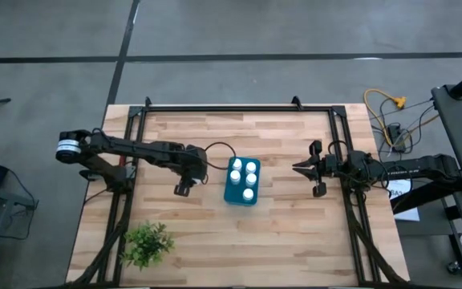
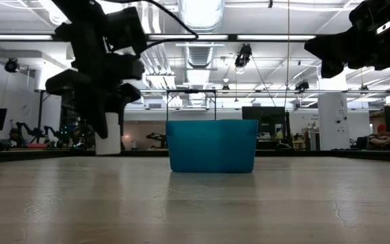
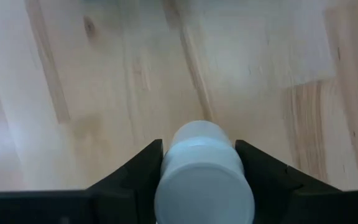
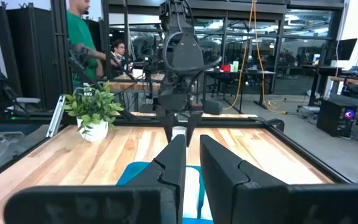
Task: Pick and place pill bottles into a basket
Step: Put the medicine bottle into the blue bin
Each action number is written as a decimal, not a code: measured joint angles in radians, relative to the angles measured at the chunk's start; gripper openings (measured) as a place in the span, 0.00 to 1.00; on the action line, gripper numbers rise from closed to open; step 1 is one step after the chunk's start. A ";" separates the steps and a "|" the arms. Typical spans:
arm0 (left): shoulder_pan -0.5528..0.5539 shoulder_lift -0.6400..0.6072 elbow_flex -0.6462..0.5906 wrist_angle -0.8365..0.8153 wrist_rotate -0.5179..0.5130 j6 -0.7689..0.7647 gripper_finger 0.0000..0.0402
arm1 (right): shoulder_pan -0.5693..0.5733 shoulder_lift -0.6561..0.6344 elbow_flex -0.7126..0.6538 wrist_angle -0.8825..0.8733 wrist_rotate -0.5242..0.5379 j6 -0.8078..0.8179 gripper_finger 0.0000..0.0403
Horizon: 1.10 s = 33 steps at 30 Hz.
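A teal-blue basket (image 1: 229, 193) stands at the table's middle with several white pill bottles (image 1: 252, 167) upright in it; it also shows in the low view (image 2: 212, 146). My left gripper (image 1: 184, 183) is just left of the basket, pointing down and shut on one more white pill bottle (image 3: 204, 180), which also shows in the low view (image 2: 108, 135). My right gripper (image 1: 299, 168) hovers right of the basket, shut and empty, pointing toward it. My left gripper pinches the pill bottle's body (image 3: 166, 163) between its two fingers, just below the cap, from above with the fingers pointing down. The bottle is upright. Its bottom (image 2: 108, 152) is a little above the tabletop.
A small green plant in a white pot (image 1: 147, 243) stands near the table's near left corner. Black frame rails (image 1: 239, 108) run along the far and side edges. Bare wood lies between my left gripper and the basket. People (image 4: 79, 37) show in the room beyond.
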<state>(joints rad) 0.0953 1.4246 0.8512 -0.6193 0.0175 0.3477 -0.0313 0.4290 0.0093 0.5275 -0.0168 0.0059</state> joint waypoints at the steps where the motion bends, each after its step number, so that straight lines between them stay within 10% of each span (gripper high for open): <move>1: -0.005 0.000 0.007 0.001 0.002 0.000 0.40 | 0.000 0.000 0.000 0.000 0.000 0.000 0.10; 33: -0.177 0.169 0.378 0.035 0.029 0.007 0.44 | 0.000 0.000 0.000 0.000 0.020 0.002 0.09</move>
<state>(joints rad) -0.0812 1.5940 1.2288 -0.5839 0.0467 0.3547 -0.0314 0.4286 0.0093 0.5270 0.0032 0.0078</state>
